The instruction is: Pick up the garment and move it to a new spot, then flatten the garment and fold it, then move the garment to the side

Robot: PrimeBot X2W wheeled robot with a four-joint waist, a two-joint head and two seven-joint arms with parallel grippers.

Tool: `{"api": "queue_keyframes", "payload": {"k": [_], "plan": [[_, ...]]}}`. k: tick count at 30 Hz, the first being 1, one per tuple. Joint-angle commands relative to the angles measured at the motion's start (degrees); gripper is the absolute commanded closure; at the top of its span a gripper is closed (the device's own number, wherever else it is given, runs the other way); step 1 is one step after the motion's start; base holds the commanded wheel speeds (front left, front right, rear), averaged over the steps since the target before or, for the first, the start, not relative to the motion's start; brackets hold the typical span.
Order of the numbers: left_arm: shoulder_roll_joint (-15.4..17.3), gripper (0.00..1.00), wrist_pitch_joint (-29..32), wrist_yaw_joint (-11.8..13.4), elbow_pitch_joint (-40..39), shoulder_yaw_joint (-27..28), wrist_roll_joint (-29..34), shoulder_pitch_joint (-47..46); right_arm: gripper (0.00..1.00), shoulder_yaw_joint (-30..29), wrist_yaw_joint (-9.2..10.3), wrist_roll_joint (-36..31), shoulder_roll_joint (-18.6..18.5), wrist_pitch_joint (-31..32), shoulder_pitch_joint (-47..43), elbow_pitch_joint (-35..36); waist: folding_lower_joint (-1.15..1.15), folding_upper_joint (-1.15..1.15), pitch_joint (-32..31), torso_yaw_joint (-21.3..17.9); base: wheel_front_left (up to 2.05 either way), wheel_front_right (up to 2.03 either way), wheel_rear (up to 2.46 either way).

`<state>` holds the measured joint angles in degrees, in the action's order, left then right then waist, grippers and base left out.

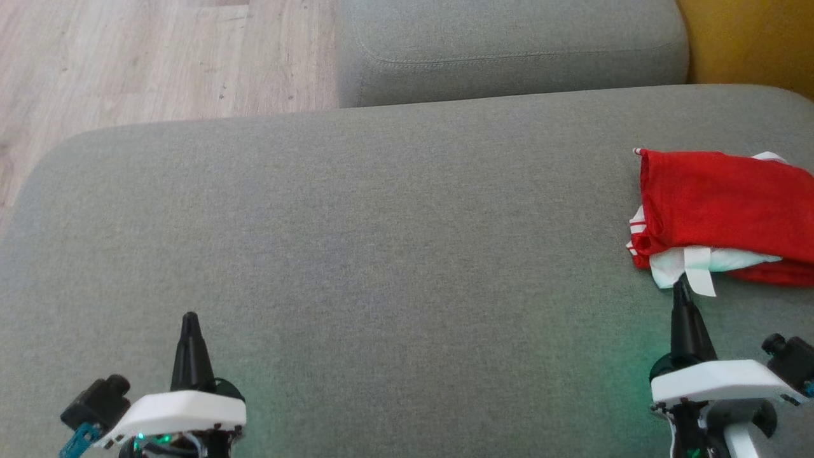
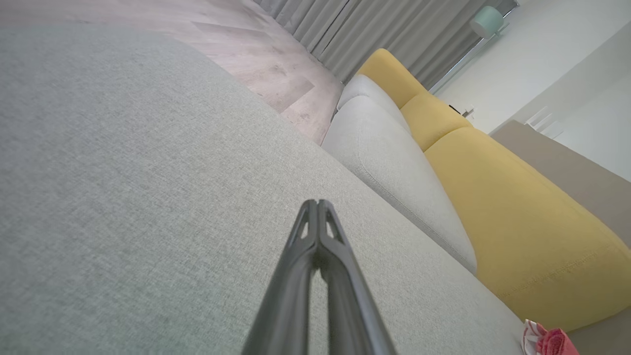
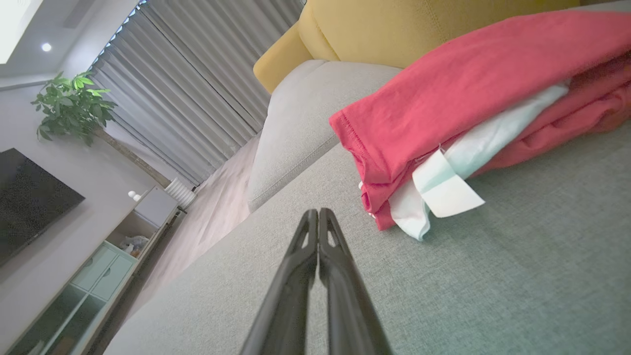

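Currently: the garment lies at the right edge of the head view on the large grey seat cushion. It is a folded red bundle with white fabric showing under its lower edge, and its right part runs out of frame. Red-and-white striped trim shows at the bundle's left edge.

Label: a white label sticks out flat at the bundle's lower left. In the right wrist view it sits right of centre with a plain white face, and I can make out no print on it.

Left gripper: lower left of the head view, fingers pressed together into one point with nothing between them. It is over bare cushion, well apart from the garment. In the left wrist view the tips meet at lower centre, and the garment is a small red scrap in the lower right corner.

Right gripper: lower right of the head view, fingers likewise closed and empty, the tip just below the label. In the right wrist view the tips meet at lower centre, with a strip of bare cushion between them and the garment up and to the right.

Surroundings, head view: second grey cushion at top centre, yellow cushion in the upper right corner, pale wood floor at upper left.

Surroundings, right wrist view: potted plant at upper left, grey curtains beside it, dark screen at the left edge.
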<state>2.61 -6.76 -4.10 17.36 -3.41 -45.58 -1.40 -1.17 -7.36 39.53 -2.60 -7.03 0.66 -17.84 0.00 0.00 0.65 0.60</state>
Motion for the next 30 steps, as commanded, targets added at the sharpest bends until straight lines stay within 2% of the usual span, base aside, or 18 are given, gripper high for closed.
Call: {"api": "queue_keyframes", "payload": {"k": [1, 30], "plan": [[0.11, 1.0, 0.42, -0.37, -2.08, 1.5, -1.47, -3.01, 1.0, 0.04, -0.05, 1.9, -0.63, 0.48, 3.18, 2.26, 0.0, 0.0, -0.01, -0.01, 0.0, 0.0, 0.0], [0.17, 1.0, 5.33, -1.52, -2.55, 4.72, -18.74, -3.7, 1.0, -1.7, -0.08, 21.57, -0.73, 5.21, 4.05, 2.87, 0.0, 0.0, -0.19, -0.23, 0.0, 0.0, 0.0]]}}
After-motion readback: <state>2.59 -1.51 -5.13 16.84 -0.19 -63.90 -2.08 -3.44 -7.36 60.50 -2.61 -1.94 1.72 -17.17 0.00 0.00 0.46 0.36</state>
